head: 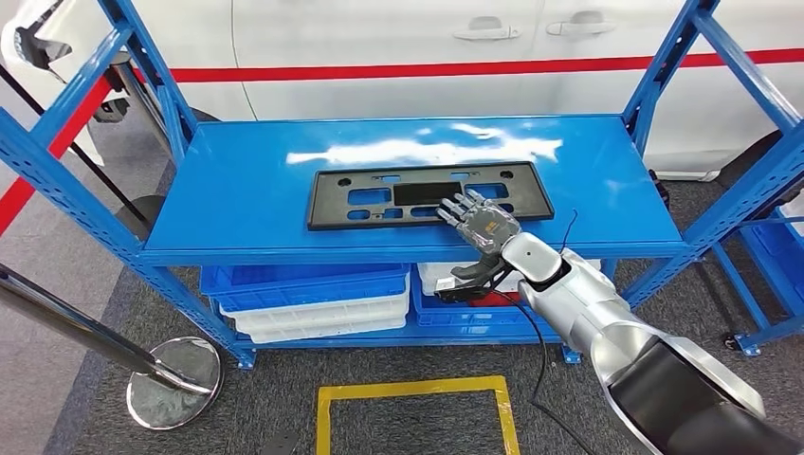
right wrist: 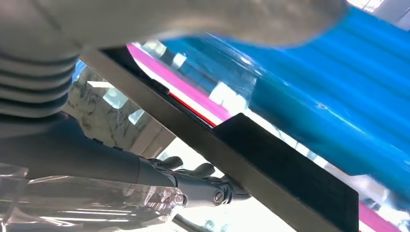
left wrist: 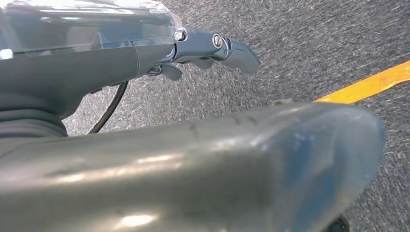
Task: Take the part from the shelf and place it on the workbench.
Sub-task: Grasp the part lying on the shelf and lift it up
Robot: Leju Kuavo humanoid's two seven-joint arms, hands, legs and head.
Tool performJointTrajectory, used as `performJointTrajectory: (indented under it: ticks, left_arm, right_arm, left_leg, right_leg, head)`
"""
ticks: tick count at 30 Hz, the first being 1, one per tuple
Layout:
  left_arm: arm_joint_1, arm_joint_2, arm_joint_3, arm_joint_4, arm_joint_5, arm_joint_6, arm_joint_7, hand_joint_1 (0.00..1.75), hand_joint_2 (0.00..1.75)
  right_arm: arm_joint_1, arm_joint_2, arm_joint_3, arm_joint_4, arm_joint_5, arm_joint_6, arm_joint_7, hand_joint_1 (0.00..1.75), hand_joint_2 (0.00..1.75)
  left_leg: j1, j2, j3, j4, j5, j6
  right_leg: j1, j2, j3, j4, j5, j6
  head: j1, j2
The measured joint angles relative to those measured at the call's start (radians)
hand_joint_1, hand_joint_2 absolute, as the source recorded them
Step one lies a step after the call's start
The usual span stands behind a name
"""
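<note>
We're looking down on a blue metal shelf [head: 237, 204], its glossy top deck throwing back bright white glare. Flat on that deck lies the part [head: 379, 199], a long black plastic panel with rectangular cutouts, set near the middle and a touch toward the front edge. Our right hand [head: 479, 220] reaches in from the lower right, silver arm behind it, fingers stretched out over the near right end of the part and lying on it. From the right wrist view the dark fingers [right wrist: 193, 170] sit up against the black panel's edge, with the blue shelf surface beyond; whether they actually clasp the panel we can't tell, but nothing is lifted.

Our left hand [left wrist: 217, 48] hangs low over grey carpet, fingers loosely curled with nothing in them, a strip of yellow floor tape [left wrist: 367, 86] running past.

Under the top deck, the lower shelf carries stacked bins [head: 313, 299], blue on top of white, with another white one to the right. Behind the rack stands a white car body [head: 427, 57] with a red stripe and two door handles. On the grey carpet in front we see a yellow taped square [head: 417, 389] and, to the left, a chrome stanchion base [head: 175, 379] with its pole leaning across.
</note>
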Motion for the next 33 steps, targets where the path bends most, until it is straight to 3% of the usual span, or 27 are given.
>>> performJointTrajectory:
  ticks: [2, 3, 4, 8, 10, 12, 13, 14, 15, 17, 19, 22, 24, 25, 27, 28, 29, 30, 31, 33]
  left_arm:
    - [-0.001, 0.0, 0.0, 0.0, 0.0, 0.001, 0.0, 0.0, 0.0]
    - [-0.001, 0.0, 0.0, 0.0, 0.0, 0.002, 0.0, 0.0, 0.0]
    - [-0.001, 0.001, 0.0, 0.0, 0.0, 0.002, -0.001, 0.0, 0.0]
    - [-0.001, 0.0, 0.0, 0.0, 0.0, 0.002, -0.001, 0.0, 0.0]
    - [-0.004, -0.001, 0.0, 0.0, 0.0, 0.001, -0.001, 0.0, 0.0]
    - [-0.006, -0.001, 0.0, 0.0, -0.001, -0.002, -0.001, 0.0, 0.0]
    - [-0.006, -0.001, 0.0, 0.0, -0.003, -0.004, -0.002, 0.0, 0.0]
    - [-0.006, -0.001, 0.0, 0.0, -0.005, -0.006, -0.005, 0.0, 0.0]
    - [-0.006, -0.002, -0.001, 0.0, -0.007, -0.007, -0.007, 0.0, 0.0]
    - [-0.006, -0.002, -0.002, 0.0, -0.009, -0.009, -0.01, 0.0, 0.0]
    - [-0.007, -0.002, -0.003, 0.0, -0.008, -0.008, -0.006, 0.0, 0.0]
    - [-0.007, -0.002, -0.003, 0.0, -0.008, -0.007, 0.0, 0.0, 0.0]
    - [-0.008, -0.002, -0.003, 0.0, -0.008, -0.006, 0.001, 0.0, 0.0]
    - [-0.008, -0.002, -0.003, 0.0, -0.007, -0.006, 0.001, 0.0, 0.0]
    - [-0.008, -0.002, -0.003, 0.0, -0.007, -0.006, 0.001, 0.0, 0.0]
    - [-0.007, -0.002, -0.003, 0.0, -0.006, -0.006, 0.001, 0.0, 0.0]
    - [-0.006, -0.002, -0.003, 0.0, -0.004, -0.005, 0.001, 0.0, 0.0]
    - [-0.005, -0.002, -0.003, 0.0, -0.003, -0.005, 0.0, 0.0, 0.0]
    - [-0.004, -0.002, -0.003, 0.0, -0.002, -0.004, 0.0, 0.0, 0.0]
    - [-0.005, -0.001, -0.003, 0.0, -0.001, -0.005, 0.0, 0.0, 0.0]
  right_arm:
    - [-0.001, 0.0, -0.001, 0.0, 0.001, -0.003, -0.002, 0.0, 0.0]
    - [-0.003, -0.001, -0.002, 0.0, 0.001, -0.005, -0.002, 0.0, 0.0]
    - [-0.006, -0.002, -0.004, -0.001, 0.001, -0.006, -0.003, 0.0, 0.0]
    - [-0.02, -0.002, -0.013, -0.003, 0.001, -0.007, -0.01, 0.0, 0.0]
    - [-0.029, 0.001, -0.019, -0.003, 0.0, -0.006, -0.014, 0.0, 0.0]
    - [-0.035, 0.008, -0.024, -0.002, -0.001, -0.003, -0.017, 0.0, 0.0]
    - [-0.036, 0.013, -0.026, -0.001, -0.001, -0.002, -0.017, 0.0, 0.0]
    - [-0.036, 0.016, -0.028, 0.0, -0.001, -0.001, -0.017, 0.0, 0.0]
    - [-0.036, 0.02, -0.029, 0.001, -0.001, 0.0, -0.017, 0.0, 0.0]
    - [-0.04, 0.028, -0.031, 0.001, 0.0, 0.001, -0.017, 0.0, 0.0]
    - [-0.044, 0.037, -0.033, 0.002, 0.002, 0.003, -0.017, 0.0, 0.0]
    - [-0.043, 0.041, -0.033, 0.004, 0.006, 0.003, -0.017, 0.0, 0.0]
    - [-0.042, 0.037, -0.034, 0.004, 0.008, 0.003, -0.017, 0.0, 0.0]
    - [-0.043, 0.031, -0.034, 0.004, 0.008, 0.003, -0.018, 0.0, 0.0]
    - [-0.042, 0.015, -0.035, 0.004, 0.01, 0.004, -0.018, 0.0, 0.0]
    - [-0.041, 0.007, -0.035, 0.004, 0.012, 0.005, -0.018, 0.0, 0.0]
    - [-0.039, 0.0, -0.035, 0.004, 0.013, 0.007, -0.018, 0.0, 0.0]
    - [-0.038, -0.005, -0.035, 0.004, 0.014, 0.009, -0.018, 0.0, 0.0]
    - [-0.038, -0.008, -0.035, 0.004, 0.014, 0.011, -0.017, 0.0, 0.0]
    - [-0.04, -0.01, -0.035, 0.003, 0.014, 0.013, -0.015, 0.0, 0.0]
  left_leg:
    - [-0.003, -0.004, 0.062, -0.136, 0.073, 0.01]
    - [-0.004, -0.006, 0.087, -0.194, 0.094, 0.016]
    - [-0.007, -0.008, 0.102, -0.227, 0.102, 0.021]
    - [-0.004, -0.008, 0.117, -0.256, 0.1, 0.039]
    - [0.003, -0.008, 0.127, -0.269, 0.103, 0.046]
    - [0.003, -0.008, 0.13, -0.27, 0.102, 0.05]
    - [0.004, -0.008, 0.13, -0.269, 0.101, 0.051]
    - [0.004, -0.009, 0.131, -0.268, 0.099, 0.05]
    - [0.006, -0.01, 0.132, -0.265, 0.097, 0.048]
    - [0.01, -0.011, 0.133, -0.255, 0.088, 0.038]
    - [0.008, -0.009, 0.129, -0.244, 0.08, 0.025]
    - [0.005, -0.005, 0.125, -0.244, 0.078, 0.008]
    - [0.008, -0.002, 0.117, -0.221, 0.059, -0.002]
    - [0.009, -0.001, 0.1, -0.181, 0.033, -0.006]
    - [0.009, 0.001, 0.041, -0.053, -0.033, -0.011]
    - [0.009, 0.001, 0.012, 0.008, -0.055, -0.011]
    - [0.008, 0.001, -0.004, 0.04, -0.059, -0.01]
    - [0.007, 0.001, -0.003, 0.033, -0.044, -0.007]
    - [0.006, 0.001, 0.019, -0.014, -0.012, -0.002]
    - [0.002, -0.003, 0.085, -0.154, 0.052, 0.011]
  right_leg:
    - [0.004, 0.001, 0.009, 0.003, -0.008, 0.004]
    - [0.006, 0.003, 0.011, 0.005, -0.012, 0.007]
    - [0.007, 0.005, 0.01, 0.005, -0.014, 0.011]
    - [0.006, 0.01, 0.008, 0.009, -0.025, 0.031]
    - [0.0, 0.018, -0.022, 0.075, -0.064, 0.039]
    - [-0.007, 0.023, -0.089, 0.206, -0.115, 0.047]
    - [-0.012, 0.024, -0.12, 0.26, -0.127, 0.051]
    - [-0.016, 0.024, -0.137, 0.282, -0.119, 0.055]
    - [-0.021, 0.023, -0.134, 0.262, -0.092, 0.058]
    - [-0.027, 0.018, -0.087, 0.14, -0.015, 0.064]
    - [-0.023, 0.012, -0.045, 0.04, 0.019, 0.06]
    - [-0.017, 0.015, -0.04, 0.022, 0.015, 0.041]
    - [-0.018, 0.013, -0.039, 0.018, 0.017, 0.026]
    - [-0.019, 0.01, -0.038, 0.016, 0.018, 0.019]
    - [-0.014, 0.006, -0.038, 0.015, 0.017, 0.011]
    - [-0.011, 0.005, -0.037, 0.016, 0.017, 0.01]
    - [-0.008, 0.004, -0.037, 0.016, 0.016, 0.009]
    - [-0.006, 0.004, -0.036, 0.016, 0.015, 0.008]
    - [-0.004, 0.005, -0.034, 0.016, 0.015, 0.008]
    - [0.0, 0.007, -0.032, 0.017, 0.012, 0.011]
  head:
    - [0.0, 0.0]
    - [0.0, 0.0]
    - [0.0, 0.0]
    - [0.0, 0.0]
    - [0.0, 0.0]
    - [0.0, 0.0]
    - [0.0, 0.0]
    - [0.0, 0.0]
    - [0.0, 0.0]
    - [0.0, 0.0]
    - [0.0, 0.0]
    - [0.0, 0.0]
    - [0.0, 0.0]
    - [0.0, 0.0]
    - [0.0, 0.0]
    - [0.0, 0.0]
    - [0.0, 0.0]
    - [0.0, 0.0]
    - [0.0, 0.0]
    - [0.0, 0.0]
